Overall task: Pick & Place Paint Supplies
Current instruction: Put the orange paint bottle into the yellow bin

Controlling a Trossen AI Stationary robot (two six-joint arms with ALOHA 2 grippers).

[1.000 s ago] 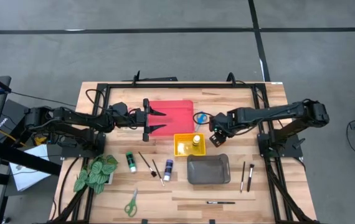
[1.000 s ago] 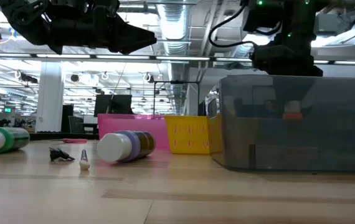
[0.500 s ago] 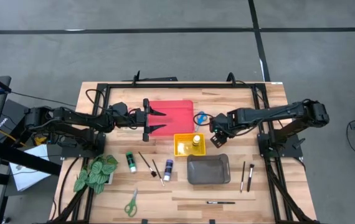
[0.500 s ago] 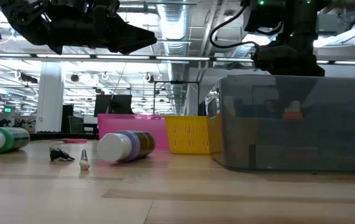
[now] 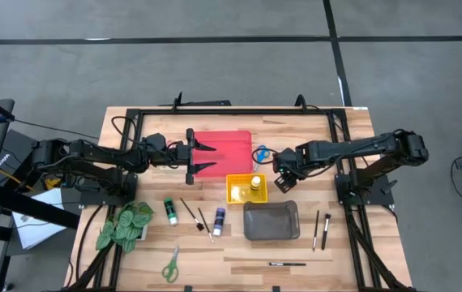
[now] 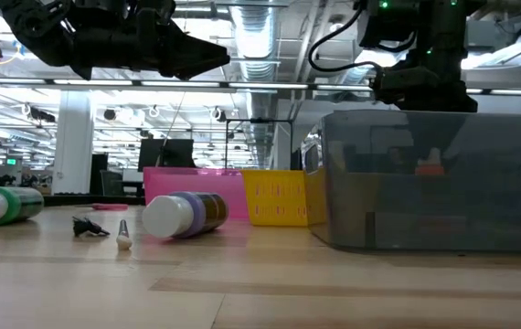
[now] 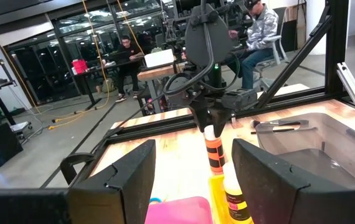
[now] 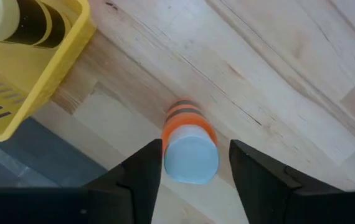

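The orange-banded paint bottle [image 8: 190,146] stands upright on the worktop [image 8: 277,74], just beside the corner of the yellow tray [image 8: 40,74] and near the grey tray [image 5: 247,221]. The right gripper [image 5: 282,177] hangs straight over its pale cap.

What is new is small: in the last second the fingers [image 8: 146,174] have started to come together around the bottle, while the arm itself has hardly moved in the high view. One finger now seems to lie against the bottle's side. On the other side I can see a thin strip of wood between cap and finger, so I judge they are spread and not yet pinching. The bottle has not lifted or tipped.

For the task this means the grasp is beginning and the pick is not done. The bottle is narrow and tall, so uneven contact could push it over.

The yellow bottle [image 5: 255,183] already stands in the yellow tray. The left gripper [image 5: 207,156] waits above the red tray [image 5: 231,139] with its fingers wide apart and empty. The green bottle [image 5: 170,212], the purple bottle [image 5: 218,221] and the green scissors [image 5: 170,264] lie on the worktop, not yet sorted.
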